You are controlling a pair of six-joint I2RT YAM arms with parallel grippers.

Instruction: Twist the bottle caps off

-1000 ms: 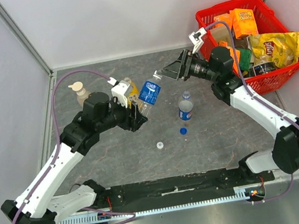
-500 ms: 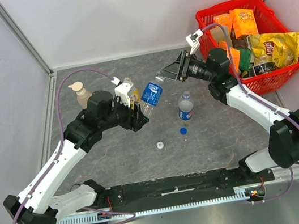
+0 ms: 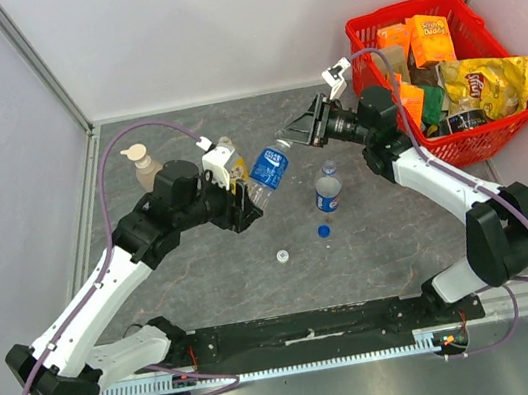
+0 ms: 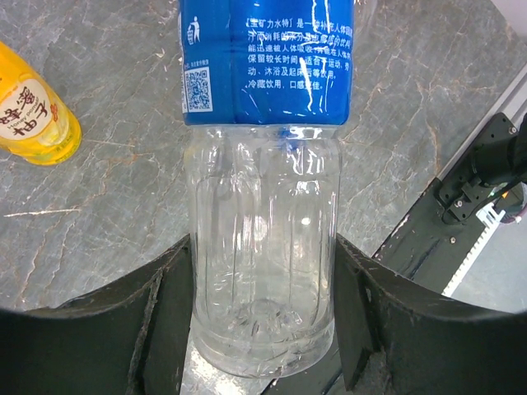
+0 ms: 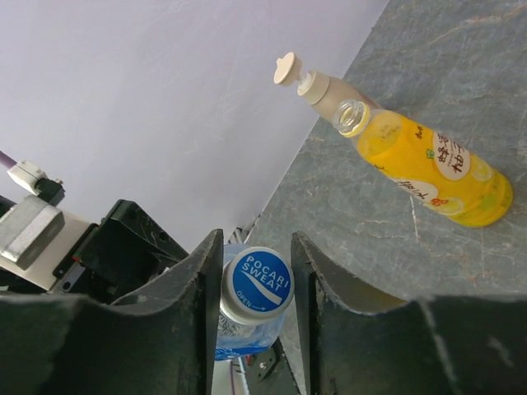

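Two of the three caps are already lying loose on the worktop [image 3: 392, 237]: the blue cap [image 3: 323, 231] is sitting just in front of the standing bottle [image 3: 328, 192], and the white cap [image 3: 282, 254] is lying a little nearer the arms and to its left. The juice bottle [image 5: 432, 169], well to the left of the standing bottle, is showing an open neck; whether the standing bottle is itself uncapped I cannot tell for sure, though it looks so. One cap is remaining. The left hand [image 4: 262, 240] is clamping the base of the held bottle [image 3: 267, 170], which is hanging tilted in the air left of the standing bottle. The right hand [image 5: 257, 247] is pinching the last cap [image 5: 258, 284], fingers tight on either side. Twisting it off looks like the only job left.
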